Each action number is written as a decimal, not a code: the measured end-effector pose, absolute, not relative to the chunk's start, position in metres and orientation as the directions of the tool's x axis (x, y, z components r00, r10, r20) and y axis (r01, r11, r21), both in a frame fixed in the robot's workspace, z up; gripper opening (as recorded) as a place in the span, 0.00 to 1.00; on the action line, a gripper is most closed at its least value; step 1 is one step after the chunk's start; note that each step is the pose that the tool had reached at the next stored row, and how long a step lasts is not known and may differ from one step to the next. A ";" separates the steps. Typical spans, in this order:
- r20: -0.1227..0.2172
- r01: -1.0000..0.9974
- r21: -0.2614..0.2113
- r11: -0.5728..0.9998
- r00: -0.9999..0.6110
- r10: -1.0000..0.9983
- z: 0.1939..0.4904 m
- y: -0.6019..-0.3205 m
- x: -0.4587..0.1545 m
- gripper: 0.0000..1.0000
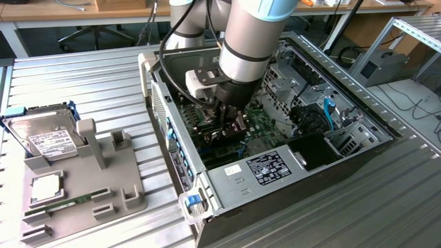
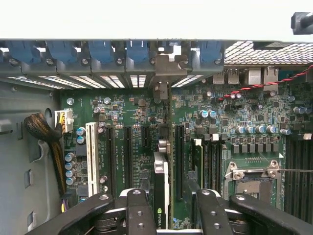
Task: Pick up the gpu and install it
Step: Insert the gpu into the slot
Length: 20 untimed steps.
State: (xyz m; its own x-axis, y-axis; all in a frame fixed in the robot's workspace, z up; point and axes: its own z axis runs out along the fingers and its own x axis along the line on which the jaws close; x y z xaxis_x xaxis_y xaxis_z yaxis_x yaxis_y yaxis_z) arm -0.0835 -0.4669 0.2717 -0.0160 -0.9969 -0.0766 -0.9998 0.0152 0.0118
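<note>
While the case (image 1: 276,170) lay open on a ribbed metal table (image 1: 82,77), one arm (image 1: 251,36) reached into it. At 9 o'clock from the case stood one grey holder (image 1: 82,181) with one hard drive (image 1: 45,137) and one RAM stick (image 1: 69,200). The wrist view showed the gripper (image 2: 168,205) fingers (image 2: 139,210) open on either side of the gpu (image 2: 161,193), upright over the motherboard (image 2: 132,122) slots.

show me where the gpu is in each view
Exterior view: the gpu stands on edge inside the open computer case, under the hand, over the motherboard.
Wrist view: the gpu runs edge-on between the hand's fingers.
Shared landmark: the green motherboard.
</note>
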 end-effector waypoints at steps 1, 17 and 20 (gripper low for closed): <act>-0.076 -1.000 0.012 0.015 -0.016 -0.997 0.267 -0.467 -0.084 0.40; -0.076 -1.000 -0.006 0.015 -0.015 -0.997 0.267 -0.467 -0.093 0.26; -0.076 -1.000 -0.006 0.015 -0.015 -0.997 0.267 -0.467 -0.093 0.26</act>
